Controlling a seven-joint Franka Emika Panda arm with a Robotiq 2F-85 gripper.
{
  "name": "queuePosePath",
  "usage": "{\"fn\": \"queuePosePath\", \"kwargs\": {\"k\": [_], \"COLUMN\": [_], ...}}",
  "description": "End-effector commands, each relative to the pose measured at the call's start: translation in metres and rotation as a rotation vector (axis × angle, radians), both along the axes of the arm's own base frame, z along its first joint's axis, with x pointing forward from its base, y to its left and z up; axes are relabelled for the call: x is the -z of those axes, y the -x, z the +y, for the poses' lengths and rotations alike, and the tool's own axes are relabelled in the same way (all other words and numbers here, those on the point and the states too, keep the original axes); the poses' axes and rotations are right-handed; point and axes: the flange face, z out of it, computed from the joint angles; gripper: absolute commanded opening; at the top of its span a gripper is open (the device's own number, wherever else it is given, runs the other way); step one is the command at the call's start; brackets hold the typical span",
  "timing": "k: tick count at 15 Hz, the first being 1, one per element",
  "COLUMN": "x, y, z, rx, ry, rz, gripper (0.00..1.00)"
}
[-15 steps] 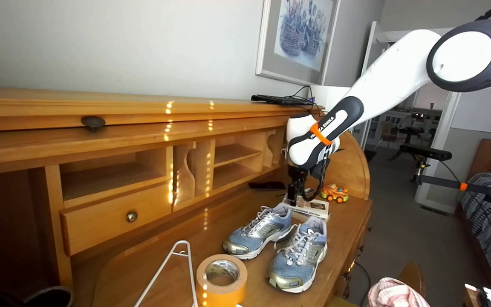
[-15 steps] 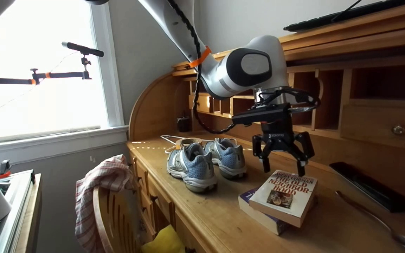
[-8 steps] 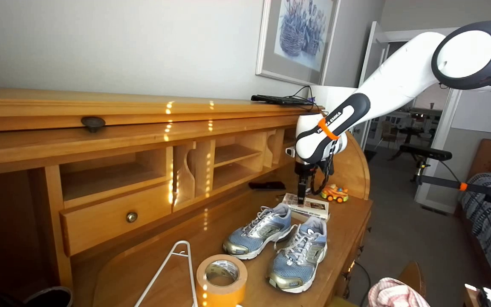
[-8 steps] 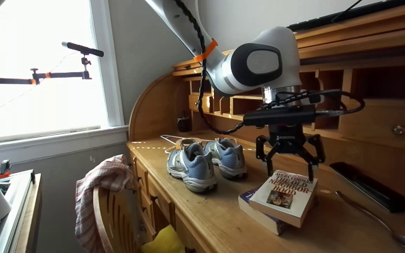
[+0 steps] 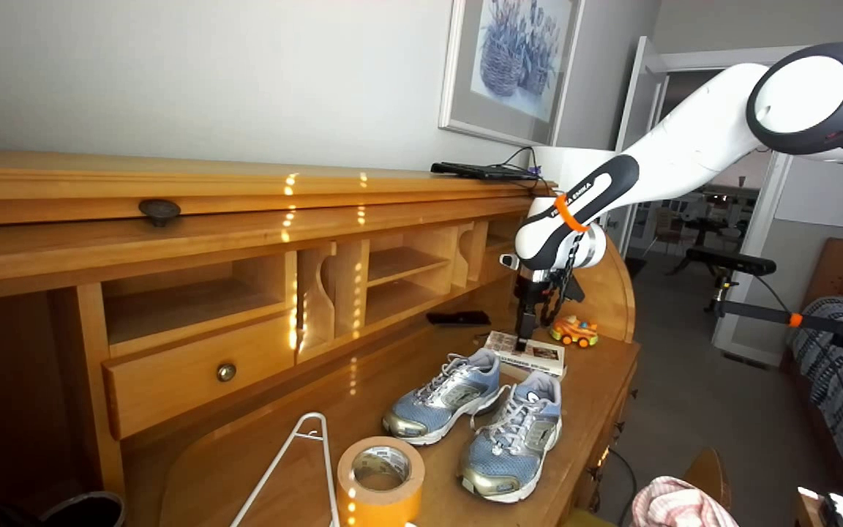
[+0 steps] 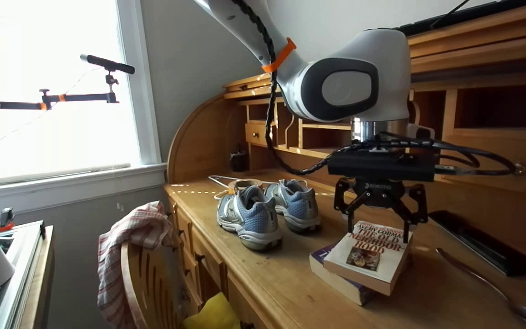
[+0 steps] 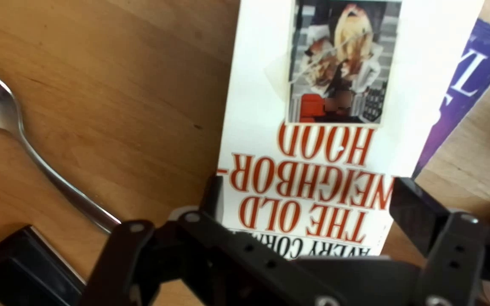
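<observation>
In an exterior view, an orange tape roll point(image 5: 381, 501) sits near, a white clothes hanger point(image 5: 329, 468) to its left, blue running shoes point(image 5: 451, 399) to its right, a toy car point(image 5: 575, 331) at the far right.

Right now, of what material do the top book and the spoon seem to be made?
Top book: paper, with a smooth, perhaps glossy card cover; its tan page edges show below the cover. Spoon: metal, probably stainless steel, polished; bright reflections run along its handle, but the alloy is uncertain.
</observation>
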Motion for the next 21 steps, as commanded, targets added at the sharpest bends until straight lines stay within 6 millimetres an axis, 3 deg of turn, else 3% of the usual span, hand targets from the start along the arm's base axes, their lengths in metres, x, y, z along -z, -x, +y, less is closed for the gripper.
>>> {"fn": "queuePosePath", "kwargs": {"k": [1, 10, 14, 21], "x": [0.006, 0.018, 0.014, 0.026], "y": [0.002, 0.003, 0.015, 0.035], "z": [-0.012, -0.022, -0.027, -0.038], "rx": [0.030, 0.165, 0.339, 0.643], "ry": [-0.044, -0.091, -0.116, -0.171], "rz": [-0.021, -0.012, 0.027, 0.125], "gripper": [1.00, 1.00, 1.00, 1.00]}}
